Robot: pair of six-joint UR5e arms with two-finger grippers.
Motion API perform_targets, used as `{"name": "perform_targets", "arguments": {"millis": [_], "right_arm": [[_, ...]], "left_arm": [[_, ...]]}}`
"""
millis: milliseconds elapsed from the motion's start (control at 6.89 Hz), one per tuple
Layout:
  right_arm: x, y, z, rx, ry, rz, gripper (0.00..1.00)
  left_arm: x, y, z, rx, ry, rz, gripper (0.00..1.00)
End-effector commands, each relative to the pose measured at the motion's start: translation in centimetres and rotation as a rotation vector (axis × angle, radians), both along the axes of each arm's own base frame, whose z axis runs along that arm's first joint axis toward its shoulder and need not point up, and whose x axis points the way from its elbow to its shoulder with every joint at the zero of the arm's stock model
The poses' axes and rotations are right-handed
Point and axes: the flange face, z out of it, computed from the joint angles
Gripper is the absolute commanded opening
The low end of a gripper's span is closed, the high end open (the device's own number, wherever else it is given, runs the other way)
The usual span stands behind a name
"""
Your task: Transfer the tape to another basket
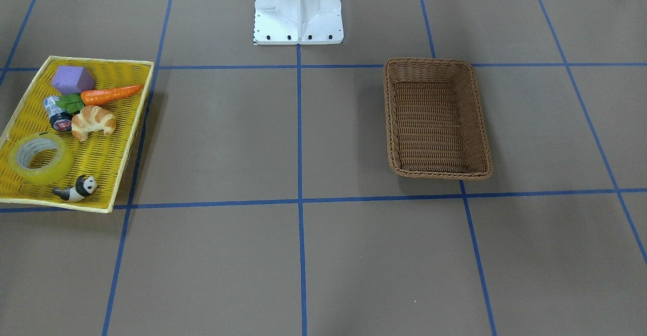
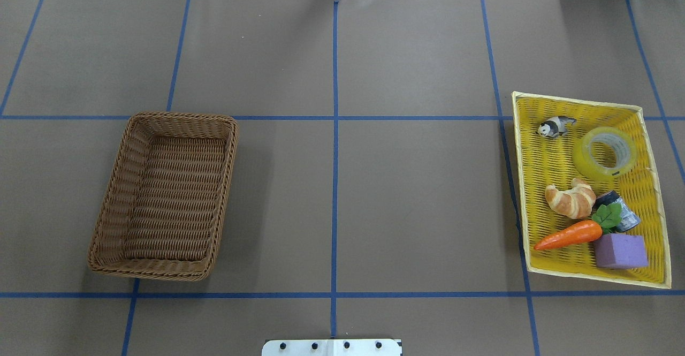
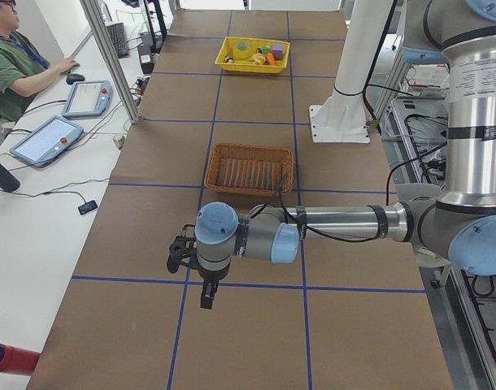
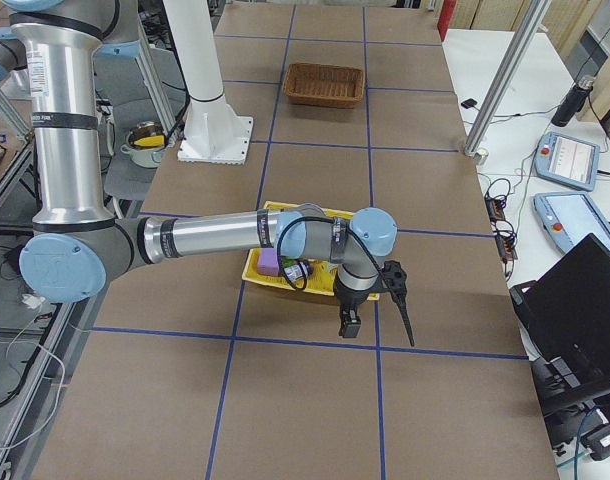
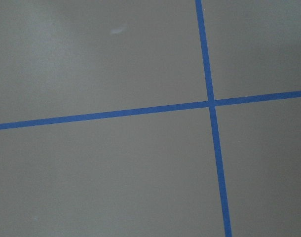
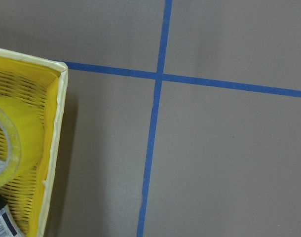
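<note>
The tape, a yellowish-green roll with a pale core, lies flat in the shallow yellow tray on the robot's right; it also shows in the front view and at the left edge of the right wrist view. The brown wicker basket stands empty on the robot's left, also in the front view. The left gripper shows only in the left side view, over bare table beyond the basket. The right gripper shows only in the right side view, just past the tray's outer edge. I cannot tell whether either is open or shut.
The tray also holds a croissant, a carrot, a purple block, a panda figure and a small can. The robot's white base stands mid-table. A person sits at the side desk.
</note>
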Motion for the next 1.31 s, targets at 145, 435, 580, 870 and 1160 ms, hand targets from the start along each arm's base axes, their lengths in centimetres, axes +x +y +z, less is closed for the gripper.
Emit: {"name": "perform_targets", "arguments": {"millis": [145,435,580,870,1160], "right_arm": [[-3.2,-4.5,-5.9,0.111,0.015,-0.058,1.0],[-9.0,-7.4,-8.9,0.114,-0.006,-0.053,1.0],[-12.0,-7.5,-10.0,0.189,-0.046,-0.084,1.0],[-18.0,-7.0,-10.1,0.18,-0.057,-0.15,1.0],[-18.3,-6.6,-9.4,0.257,-0.07,-0.264,1.0]], "left_arm": [[0.0,-0.2,-1.2,0.03,0.003,0.002,0.98],[0.0,-0.3,-2.5,0.051,0.004,0.0,0.98],[0.1,-0.1,-2.5,0.052,0.004,0.002,0.98],[0.1,-0.1,-2.3,0.05,0.002,0.003,0.98],[0.1,-0.1,-2.3,0.05,0.002,0.003,0.98]]}}
